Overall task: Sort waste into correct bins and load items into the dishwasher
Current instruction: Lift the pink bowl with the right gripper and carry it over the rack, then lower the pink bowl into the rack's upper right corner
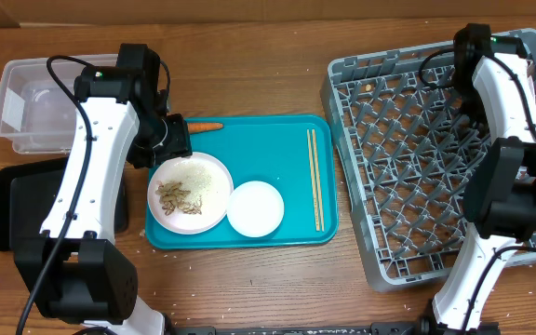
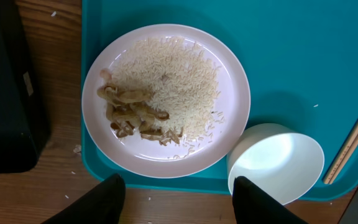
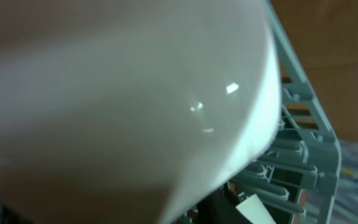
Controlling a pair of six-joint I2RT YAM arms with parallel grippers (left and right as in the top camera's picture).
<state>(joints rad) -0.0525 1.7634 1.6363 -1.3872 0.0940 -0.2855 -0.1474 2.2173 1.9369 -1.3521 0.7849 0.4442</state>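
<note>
Left end effector (image 2: 179,202) hovers fingers apart, empty, over the plate (image 2: 101,140) of food scraps (image 2: 135,115) on the teal tray (image 2: 291,56). Right end effector (image 1: 459,65), grip unreadable, at the dish rack (image 1: 342,112) far corner, white dish (image 3: 117,93) close against it. Judged step: racking the dish; next calls for seating it between pegs

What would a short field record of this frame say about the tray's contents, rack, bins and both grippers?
tray: teal tray holds plate with rice and scraps, bowl, chopsticks, carrot
rack: grey rack, right of the tray
bins: clear tub and black tray, left of the teal tray
left gripper: open, empty, near the plate
right gripper: over the rack's far corner; white dish fills its camera; open or shut unclear
</note>
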